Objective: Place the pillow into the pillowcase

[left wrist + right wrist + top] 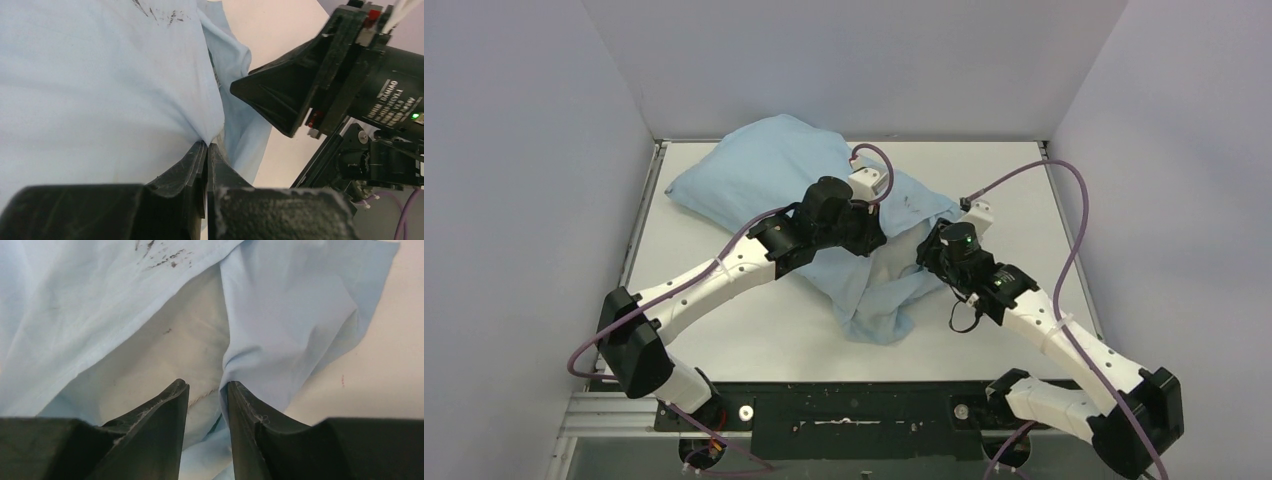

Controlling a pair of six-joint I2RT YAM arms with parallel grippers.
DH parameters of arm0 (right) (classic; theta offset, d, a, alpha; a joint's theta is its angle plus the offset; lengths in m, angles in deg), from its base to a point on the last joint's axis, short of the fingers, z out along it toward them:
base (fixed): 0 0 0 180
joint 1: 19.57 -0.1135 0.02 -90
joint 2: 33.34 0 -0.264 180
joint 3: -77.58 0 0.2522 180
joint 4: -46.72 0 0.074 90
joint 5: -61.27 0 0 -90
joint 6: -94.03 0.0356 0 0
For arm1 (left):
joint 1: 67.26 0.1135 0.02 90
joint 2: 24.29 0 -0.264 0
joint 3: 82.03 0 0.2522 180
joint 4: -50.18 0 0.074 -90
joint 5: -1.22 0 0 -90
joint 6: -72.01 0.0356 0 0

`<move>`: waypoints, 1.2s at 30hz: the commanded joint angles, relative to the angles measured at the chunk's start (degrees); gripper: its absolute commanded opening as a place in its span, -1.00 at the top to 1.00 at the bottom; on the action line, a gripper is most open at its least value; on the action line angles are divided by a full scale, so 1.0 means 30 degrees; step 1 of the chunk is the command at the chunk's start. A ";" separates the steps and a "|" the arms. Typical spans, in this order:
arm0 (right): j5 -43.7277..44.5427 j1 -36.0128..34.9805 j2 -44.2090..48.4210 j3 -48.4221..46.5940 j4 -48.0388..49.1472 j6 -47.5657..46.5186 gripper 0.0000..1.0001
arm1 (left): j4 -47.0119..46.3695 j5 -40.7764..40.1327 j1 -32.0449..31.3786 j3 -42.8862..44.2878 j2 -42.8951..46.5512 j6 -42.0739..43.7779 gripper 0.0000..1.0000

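**Desk:** What's in front of you, starting at the near edge?

**Me:** Bare table point(754, 345) runs along the near edge. Beyond that strip, the loose end of the pillowcase point(764, 170) lies in a crumpled bunch about midway across. There's also bare surface down the right edge and in the near-left corner, so I have room on both flanks.

**Desk:** And the grippers?

**Me:** My left gripper point(207, 146) is clenched on a fold of the light blue cloth, which draws to a point right at its tips. My right gripper point(206, 387) sits just beside it with its jaws parted, and I can't see anything clamped between them. A hem of the case hangs against one of its fingers.

**Desk:** Can you see the pillow?

**Me:** Yes, through the right wrist camera. The pillow point(175, 355) shows off-white in the gap where two cloth edges part, straight ahead of the fingers. (There are dark marks point(162, 260) on the cloth above the gap.)

**Desk:** What about farther out?

**Me:** The filled bulk lies at a slant towards the far-left corner. One corner of it is near the left edge and the plump end is close to the far edge.
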 commanded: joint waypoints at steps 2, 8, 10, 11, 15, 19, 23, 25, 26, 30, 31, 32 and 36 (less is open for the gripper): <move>0.2651 -0.0277 -0.1869 -0.1642 0.0462 -0.1598 0.29 | -0.1225 0.0615 -0.0016 0.0158 0.0260 -0.0235 1.00; 0.3735 -0.0319 -0.2521 -0.0461 0.0244 -0.1909 0.37 | -0.1225 0.0479 -0.0008 0.0031 0.0419 -0.0238 1.00; 0.4207 -0.0279 -0.2381 0.0634 0.0784 -0.1853 0.46 | -0.1235 0.0468 -0.0023 0.0012 0.0447 -0.0230 1.00; 0.4307 -0.0152 -0.2267 0.1229 0.1378 -0.1888 0.50 | -0.1230 0.0468 -0.0003 -0.0010 0.0458 -0.0254 1.00; 0.2239 0.0929 -0.2212 0.4140 0.5641 -0.2085 0.55 | -0.1403 0.0352 -0.0022 -0.0282 0.0515 -0.0280 1.00; 0.0937 0.1937 -0.2018 0.4642 0.5815 -0.1551 0.56 | -0.1402 0.0288 0.0011 -0.0382 0.0499 -0.0279 1.00; 0.1526 0.1956 -0.0282 0.3053 0.2400 -0.1300 0.51 | -0.1500 0.0270 -0.0008 -0.0473 0.0520 -0.0339 1.00; 0.1526 0.1850 0.0727 0.2436 0.0996 -0.1478 0.48 | -0.1584 0.0224 -0.0001 -0.0531 0.0519 -0.0355 1.00; 0.1459 0.1762 0.1198 0.2256 0.0684 -0.1497 0.48 | -0.1606 0.0240 0.0000 -0.0532 0.0493 -0.0372 1.00; 0.1702 0.1147 0.1987 0.1488 -0.0199 -0.1345 0.48 | -0.1667 0.0249 -0.0012 -0.0523 0.0469 -0.0396 1.00; 0.1807 0.0923 0.1934 0.1303 -0.0220 -0.1314 0.48 | -0.1686 0.0246 0.0002 -0.0538 0.0446 -0.0395 1.00; 0.1894 0.0719 0.1854 0.1137 -0.0065 -0.1367 0.48 | -0.1710 0.0235 -0.0003 -0.0526 0.0447 -0.0388 1.00; 0.1981 0.0402 0.0732 0.0896 0.0820 -0.1528 0.47 | -0.1747 0.0262 -0.0002 -0.0519 0.0401 -0.0465 1.00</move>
